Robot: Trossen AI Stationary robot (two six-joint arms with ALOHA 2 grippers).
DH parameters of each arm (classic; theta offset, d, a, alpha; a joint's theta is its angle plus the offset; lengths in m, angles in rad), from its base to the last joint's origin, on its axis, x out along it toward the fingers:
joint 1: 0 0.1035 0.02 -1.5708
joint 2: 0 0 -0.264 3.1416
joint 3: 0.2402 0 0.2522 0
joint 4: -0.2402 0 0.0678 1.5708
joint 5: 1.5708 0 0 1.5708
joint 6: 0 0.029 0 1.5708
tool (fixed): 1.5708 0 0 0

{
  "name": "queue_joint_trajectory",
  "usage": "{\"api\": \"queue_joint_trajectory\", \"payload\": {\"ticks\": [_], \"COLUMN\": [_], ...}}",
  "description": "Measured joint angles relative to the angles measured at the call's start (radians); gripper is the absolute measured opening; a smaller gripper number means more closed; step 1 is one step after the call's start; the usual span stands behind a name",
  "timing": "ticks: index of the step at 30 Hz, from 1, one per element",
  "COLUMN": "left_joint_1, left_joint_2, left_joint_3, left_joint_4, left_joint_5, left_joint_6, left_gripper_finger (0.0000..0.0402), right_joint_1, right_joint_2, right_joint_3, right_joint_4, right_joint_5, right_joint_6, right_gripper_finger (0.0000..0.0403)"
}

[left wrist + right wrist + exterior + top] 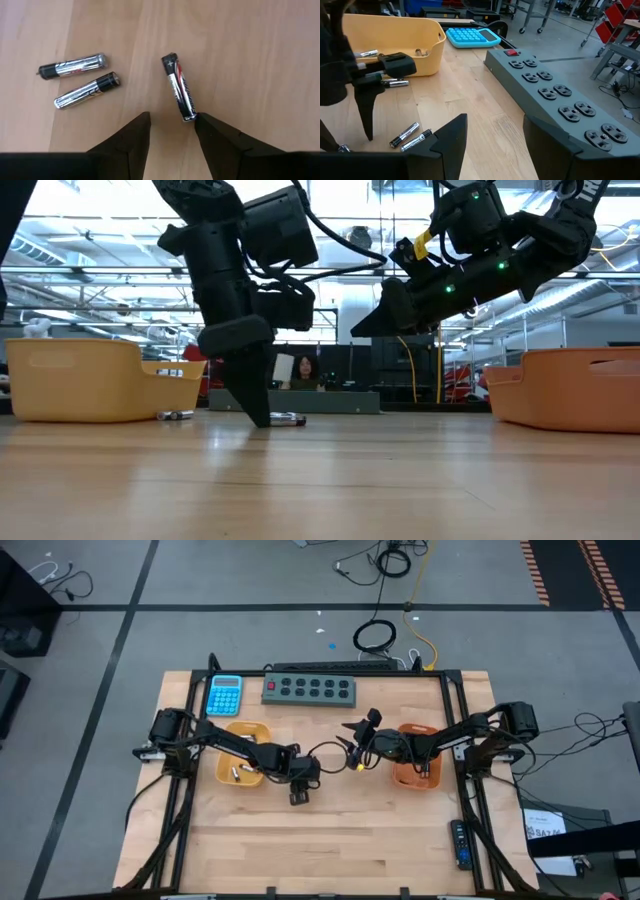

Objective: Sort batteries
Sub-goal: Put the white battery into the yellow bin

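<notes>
Left wrist view first: the left gripper (pixel 172 132) is down at the wooden table (pixel 260 60), its dark fingers spread with bare wood between them, gripping nothing. One battery (pixel 179 88) lies just ahead of the fingertips, its near end touching or almost touching one tip. Two more batteries (pixel 82 79) lie side by side at about ten o'clock from the gripper, well clear of it.

From overhead, this gripper sits near the table's centre, with the yellow tray (pixel 243 768) at its nine o'clock; a few batteries show inside that tray. The low view shows the left fingertips right at the tabletop, a battery lying beside them.

Over to the right gripper (pixel 352 752): it hovers above the table at the left gripper's one o'clock, fingers apart and empty. The orange tray (pixel 416 776) lies under the right arm, at three o'clock from centre.

Farther back, sit the blue calculator (pixel 224 695) at about half past ten and the grey power strip (pixel 309 690) at twelve o'clock.
</notes>
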Motion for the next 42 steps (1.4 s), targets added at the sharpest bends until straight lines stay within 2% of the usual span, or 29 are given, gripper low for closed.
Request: {"api": "queue_joint_trajectory", "payload": {"ticks": [12, 25, 35, 38, 42], "left_joint_1": [0.006, 0.008, 0.009, 0.009, 0.01], "left_joint_2": [0.003, 0.006, 0.006, 0.006, 0.006], "left_joint_3": [-0.003, -0.004, -0.004, -0.004, -0.004], "left_joint_4": [0.023, 0.028, 0.034, 0.035, 0.029], "left_joint_5": [-0.037, -0.135, -0.168, -0.169, -0.169], "left_joint_6": [-0.069, -0.14, -0.142, -0.142, -0.121], "left_gripper_finger": [0.0171, 0.0171, 0.017, 0.0155, 0.0108], "right_joint_1": [0.0, 0.0, 0.0, 0.0, 0.0], "right_joint_2": [0.0, 0.0, 0.0, 0.0, 0.0], "right_joint_3": [0.0, 0.0, 0.0, 0.0, 0.0], "right_joint_4": [0.0, 0.0, -0.001, -0.001, -0.001], "right_joint_5": [0.0, -0.021, -0.023, -0.023, -0.023], "right_joint_6": [0.0, 0.0, 0.001, 0.001, 0.02], "right_gripper_finger": [0.0185, 0.0185, 0.0185, 0.0185, 0.0185]}}
